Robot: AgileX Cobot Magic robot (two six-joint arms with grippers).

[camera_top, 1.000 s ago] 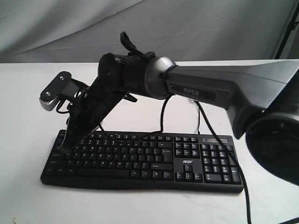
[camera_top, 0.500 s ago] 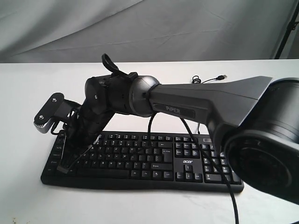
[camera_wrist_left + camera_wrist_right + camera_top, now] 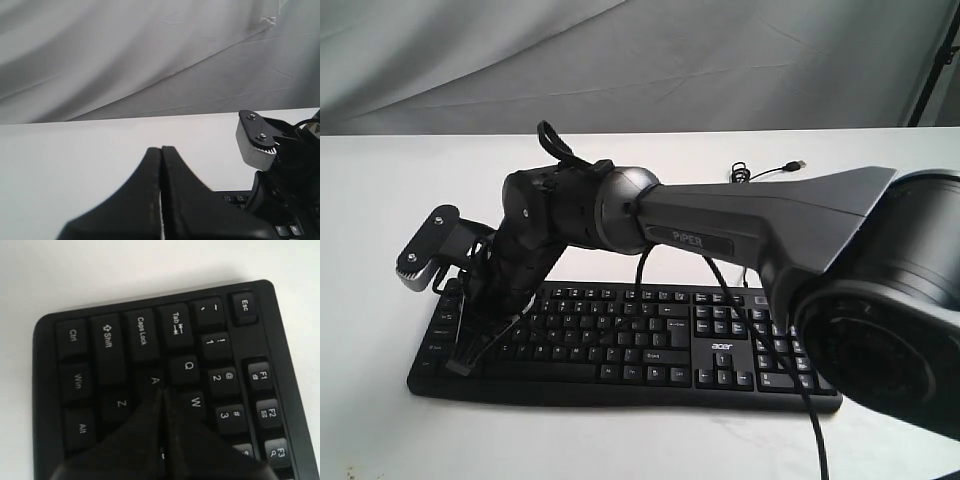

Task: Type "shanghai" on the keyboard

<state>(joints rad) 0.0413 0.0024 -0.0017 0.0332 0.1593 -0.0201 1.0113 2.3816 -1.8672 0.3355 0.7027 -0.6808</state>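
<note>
**Inspector A:** Right arm, pose?
**Inspector B:** Reaching from the right across the keyboard (image 3: 620, 345), wrist bent steeply down at its left end. Right gripper (image 3: 161, 390) fingers pressed together, holding nothing, tips at the A key; contact cannot be confirmed.
**A:** Keyboard position?
**B:** Flat on the white table (image 3: 380, 200), number pad to the right, cable (image 3: 770, 170) lying behind it.
**A:** Left gripper (image 3: 161, 149)?
**B:** Fingers closed flush, empty, held over the table, with the right arm's wrist camera (image 3: 256, 140) just beyond
</note>
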